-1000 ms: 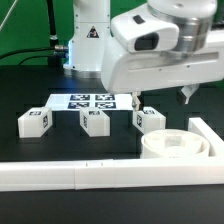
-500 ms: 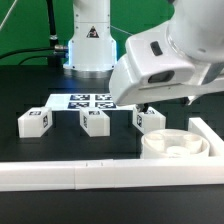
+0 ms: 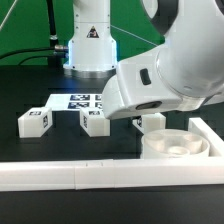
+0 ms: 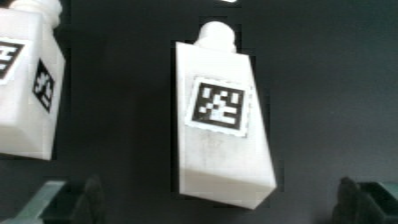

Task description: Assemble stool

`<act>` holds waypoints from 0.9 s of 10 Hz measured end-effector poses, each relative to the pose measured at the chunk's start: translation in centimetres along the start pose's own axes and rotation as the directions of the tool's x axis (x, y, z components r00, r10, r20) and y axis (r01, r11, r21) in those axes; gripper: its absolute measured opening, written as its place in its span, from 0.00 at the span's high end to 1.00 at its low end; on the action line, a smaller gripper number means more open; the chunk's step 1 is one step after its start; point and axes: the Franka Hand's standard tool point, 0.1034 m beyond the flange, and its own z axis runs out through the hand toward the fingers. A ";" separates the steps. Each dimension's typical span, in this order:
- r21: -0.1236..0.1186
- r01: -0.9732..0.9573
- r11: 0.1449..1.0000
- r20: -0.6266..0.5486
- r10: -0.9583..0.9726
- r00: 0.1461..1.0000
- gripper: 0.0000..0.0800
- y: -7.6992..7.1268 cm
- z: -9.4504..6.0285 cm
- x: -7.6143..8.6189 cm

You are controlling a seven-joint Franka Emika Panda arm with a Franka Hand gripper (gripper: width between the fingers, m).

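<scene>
The tool point(image 4: 217, 202) hangs with its jaws wide apart and nothing between them. Its dark fingers point(image 4: 61, 203) show on either side of a white stool leg point(image 4: 226, 115) lying flat on the black surface point(image 4: 320, 100). This leg carries a square tag on its upper face and a short peg point(image 4: 217, 33) at one end, and it lies nearly square across the line between the fingers. A second leg point(image 4: 25, 85) lies near it, not touching.

In the exterior view the arm point(image 3: 170, 75) leans low over the row of parts and hides the tool. The outer leg point(image 3: 35, 121) and the middle leg point(image 3: 95, 120) lie in the open in front of the marker board point(image 3: 84, 101). The third leg point(image 3: 152, 122) peeks out under the arm, just beside the round seat point(image 3: 178, 146), which sits in the corner of the white border rail point(image 3: 60, 176). The leg under the tool is probably that third one, though I cannot be sure.

The main risk is a slant. If the jaws come together without staying square, they may catch the leg on opposite corners and spin it or pinch it crooked, leaving the peg pointing off line for the seat. A descent that drifts sideways could set a fingertip on top of the leg. A skidding leg could also knock the second leg or the seat.
</scene>
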 end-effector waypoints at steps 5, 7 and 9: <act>-0.002 -0.035 0.999 0.080 0.035 0.996 0.19 0.2 2.7 0.1; -0.002 -0.033 0.999 0.080 0.033 0.996 0.34 0.1 2.7 0.1; -0.003 -0.032 0.999 0.081 0.033 0.996 0.59 0.1 2.7 0.1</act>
